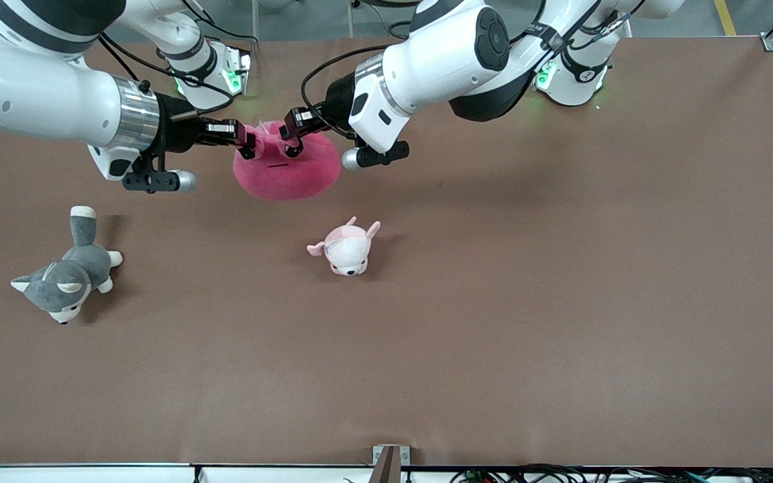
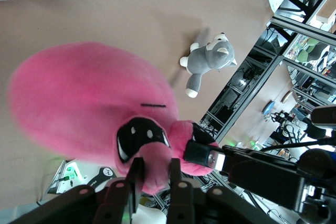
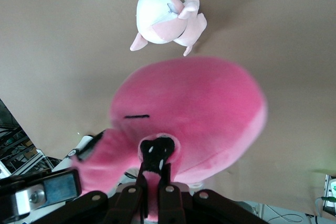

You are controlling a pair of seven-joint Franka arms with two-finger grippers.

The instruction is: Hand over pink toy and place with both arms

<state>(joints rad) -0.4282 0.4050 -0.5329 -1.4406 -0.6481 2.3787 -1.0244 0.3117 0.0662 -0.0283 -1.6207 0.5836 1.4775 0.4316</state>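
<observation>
Left hand [image 1: 294,141]: pinched on a fold of the toy [image 1: 289,173], near one eye. Right hand [image 1: 247,142]: pinched on another fold of the same toy, beside the first. Toy: held up between both hands, over the counter [image 1: 561,302] near the arms' bases, nearer them than the pale plush [image 1: 347,248]. Grey dog [image 1: 68,272]: toward the right arm's end, untouched. Risk: both grips take only thin plush; if one lets go before the other is firm, the heavy body may swing or slip free.
</observation>
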